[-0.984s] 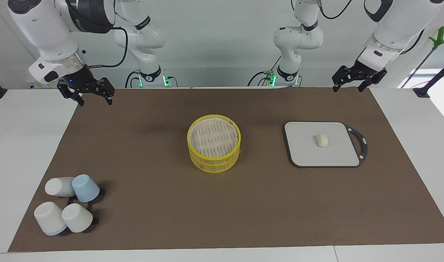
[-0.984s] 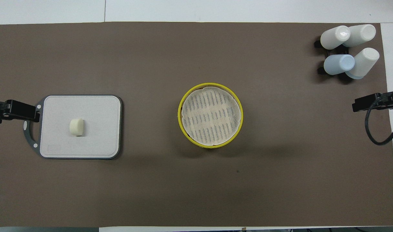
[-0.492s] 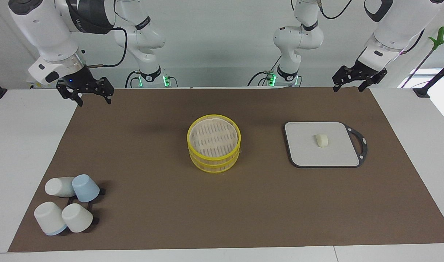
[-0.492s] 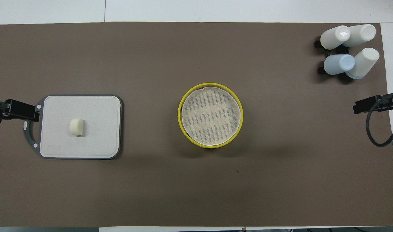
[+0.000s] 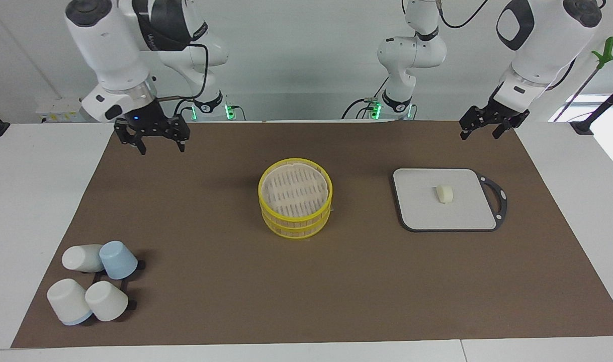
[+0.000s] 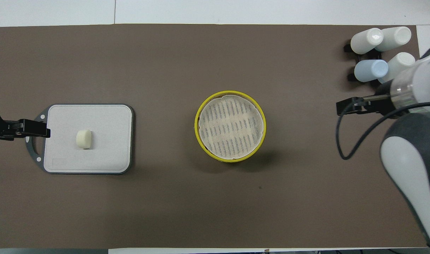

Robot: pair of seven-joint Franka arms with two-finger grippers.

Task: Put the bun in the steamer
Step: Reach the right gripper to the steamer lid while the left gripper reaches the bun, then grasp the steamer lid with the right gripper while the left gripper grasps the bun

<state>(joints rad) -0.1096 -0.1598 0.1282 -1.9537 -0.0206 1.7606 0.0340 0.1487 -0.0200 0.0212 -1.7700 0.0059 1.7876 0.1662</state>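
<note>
The small cream-white bun (image 5: pixel 444 193) lies on its side in the middle of the flat pale-grey cutting board with a dark rim and handle (image 5: pixel 417 211), toward the left arm's end of the brown-covered table (image 5: pixel 210 301). At the table's middle, well apart from the board, stands the round steamer with bright yellow rims and a pale slatted floor (image 5: pixel 295 197), two tiers stacked, nothing inside it. The left pincer (image 5: pixel 479 128) hangs in the air over the handle end of the board, fingers spread with a plain gap between them, gripping nothing; from overhead its tip (image 6: pixel 33 128) shows over the board's handle. The right pincer (image 5: pixel 158 143) hangs over the brown mat toward the right arm's end, its two fingers (image 5: pixel 142 146) apart and pointing down, likewise empty. In that end's corner farthest from the robots sits a cluster of four tipped cups, three white and one pale blue (image 5: pixel 92 281), on a small black rack.
</note>
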